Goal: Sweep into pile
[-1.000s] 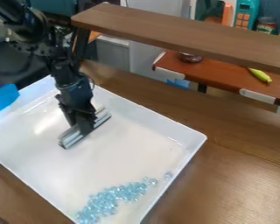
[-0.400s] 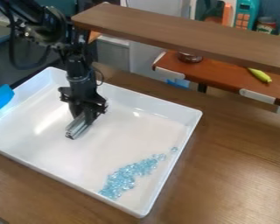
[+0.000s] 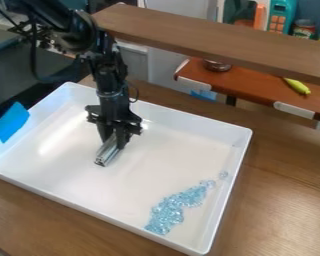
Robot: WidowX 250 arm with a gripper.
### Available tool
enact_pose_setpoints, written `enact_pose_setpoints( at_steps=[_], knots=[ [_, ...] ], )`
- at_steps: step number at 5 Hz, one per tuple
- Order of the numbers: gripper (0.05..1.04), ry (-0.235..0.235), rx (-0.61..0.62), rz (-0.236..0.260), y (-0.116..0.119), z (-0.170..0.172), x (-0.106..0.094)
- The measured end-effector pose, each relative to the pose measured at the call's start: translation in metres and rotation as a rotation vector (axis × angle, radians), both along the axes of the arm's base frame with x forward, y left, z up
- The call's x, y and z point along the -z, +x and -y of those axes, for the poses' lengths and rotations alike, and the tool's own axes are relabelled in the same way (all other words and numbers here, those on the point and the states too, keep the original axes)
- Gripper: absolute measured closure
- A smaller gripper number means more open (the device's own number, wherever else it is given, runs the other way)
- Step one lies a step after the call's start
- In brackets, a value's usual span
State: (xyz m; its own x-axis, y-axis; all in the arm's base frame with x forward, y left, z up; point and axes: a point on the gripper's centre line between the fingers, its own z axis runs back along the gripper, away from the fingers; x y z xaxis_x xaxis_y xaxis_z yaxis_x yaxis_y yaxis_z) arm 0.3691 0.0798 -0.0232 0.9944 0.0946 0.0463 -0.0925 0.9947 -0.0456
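My black gripper (image 3: 117, 140) hangs over the left-middle part of the white tray (image 3: 89, 203), shut on a silvery metal bar (image 3: 106, 153). The bar's near end points down toward the front of the tray. Clear light-blue beads (image 3: 171, 209) lie in an elongated, slanting band near the tray's right front corner, apart from the bar. One bead (image 3: 223, 175) sits by itself at the upper end of the band, close to the right wall.
Blue tape (image 3: 12, 121) is stuck at the tray's left corner. A brown wooden shelf (image 3: 216, 42) spans above the table behind the tray. Farther back, a reddish-brown counter (image 3: 256, 89) holds a yellow-green toy (image 3: 297, 85) and a metal lid (image 3: 217, 65).
The tray has turned and shifted to the right, and the beads have moved right with it. My gripper has moved right too, and the bar has turned to point more toward the camera.
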Motion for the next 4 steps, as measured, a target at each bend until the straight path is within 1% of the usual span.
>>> enact_pose_setpoints(
  at_steps=[1,3,4],
  knots=[
    [0.712,0.006,0.018,0.005,0.000,0.001,0.001],
    [0.712,0.062,0.187,0.027,0.004,0.004,0.003],
    [0.712,0.071,0.251,0.041,0.002,0.012,0.002]
  ],
)
